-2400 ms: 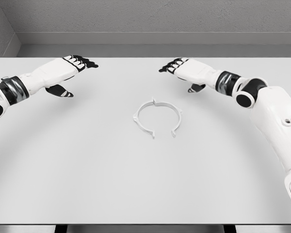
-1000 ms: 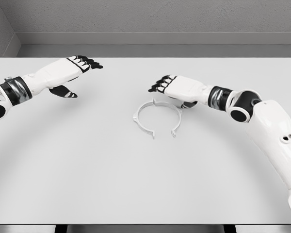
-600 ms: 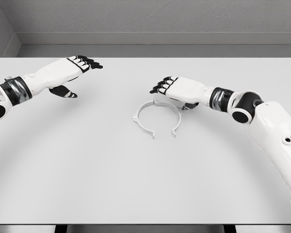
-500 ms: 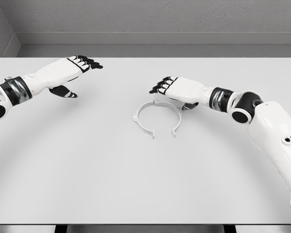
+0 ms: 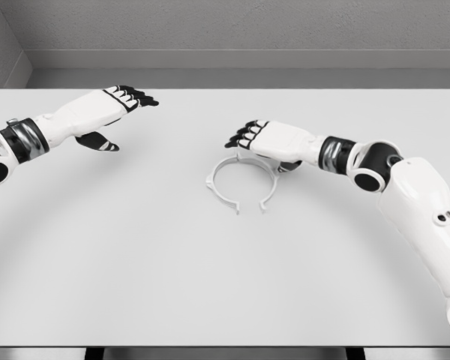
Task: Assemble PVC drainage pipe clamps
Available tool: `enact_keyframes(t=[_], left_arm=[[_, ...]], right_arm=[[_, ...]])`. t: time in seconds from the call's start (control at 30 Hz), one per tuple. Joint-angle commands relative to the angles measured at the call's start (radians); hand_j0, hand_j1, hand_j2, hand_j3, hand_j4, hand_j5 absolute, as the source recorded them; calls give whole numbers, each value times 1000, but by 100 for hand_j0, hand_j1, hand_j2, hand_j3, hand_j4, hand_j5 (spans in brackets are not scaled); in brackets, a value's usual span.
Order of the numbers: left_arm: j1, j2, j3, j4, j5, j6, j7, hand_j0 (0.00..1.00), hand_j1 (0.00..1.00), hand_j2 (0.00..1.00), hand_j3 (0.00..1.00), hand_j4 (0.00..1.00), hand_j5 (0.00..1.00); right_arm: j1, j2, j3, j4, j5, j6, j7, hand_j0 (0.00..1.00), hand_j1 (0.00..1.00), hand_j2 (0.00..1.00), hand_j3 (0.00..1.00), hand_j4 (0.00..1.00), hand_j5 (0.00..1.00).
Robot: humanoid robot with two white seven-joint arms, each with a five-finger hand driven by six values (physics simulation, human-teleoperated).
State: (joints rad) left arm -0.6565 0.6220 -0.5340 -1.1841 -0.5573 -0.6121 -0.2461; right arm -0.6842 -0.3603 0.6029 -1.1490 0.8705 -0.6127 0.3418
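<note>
A white PVC pipe clamp (image 5: 214, 187) lies flat at the middle of the white table (image 5: 225, 285). It is a thin ring with small tabs and a gap on its near side. My right hand (image 5: 261, 147) hovers over the ring's far right part. Its fingers are stretched out toward the left, and its thumb (image 5: 287, 166) is down by the ring's right arc (image 5: 273, 185), hiding a little of it. The hand holds nothing. My left hand (image 5: 118, 109) floats open above the table's far left, well away from the clamp.
The table's far edge lies a little short of a grey wall (image 5: 225, 30) behind both hands. Its near edge runs along the bottom of the view.
My right hand has come down and left from the far right until it is over the ring. In the last half second the ring's right arc shifted slightly left. The left hand barely moved.
</note>
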Motion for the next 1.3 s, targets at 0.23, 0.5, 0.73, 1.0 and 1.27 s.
enact_keyframes(t=[0.23, 0.5, 0.73, 1.0, 1.27], left_arm=[[-2, 1, 2, 1, 7, 1, 1, 100, 100, 100, 100, 100, 100], [-2, 2, 3, 3, 7, 1, 1, 100, 100, 100, 100, 100, 100], [-2, 2, 3, 3, 8, 1, 1, 100, 100, 100, 100, 100, 100], [-2, 2, 2, 3, 8, 1, 1, 100, 100, 100, 100, 100, 100], [-3, 44, 11, 4, 14, 1, -1, 100, 100, 100, 100, 100, 100]], right_arm=[[3, 1, -2, -31, -8, 2, 29, 100, 100, 100, 100, 100, 100], [3, 3, -2, -32, -8, 2, 33, 100, 100, 100, 100, 100, 100], [12, 1, 0, -83, -11, 2, 34, 100, 100, 100, 100, 100, 100], [20, 0, -5, -101, -8, 2, 34, 100, 100, 100, 100, 100, 100], [11, -92, -166, -77, -18, 2, 34, 100, 100, 100, 100, 100, 100]])
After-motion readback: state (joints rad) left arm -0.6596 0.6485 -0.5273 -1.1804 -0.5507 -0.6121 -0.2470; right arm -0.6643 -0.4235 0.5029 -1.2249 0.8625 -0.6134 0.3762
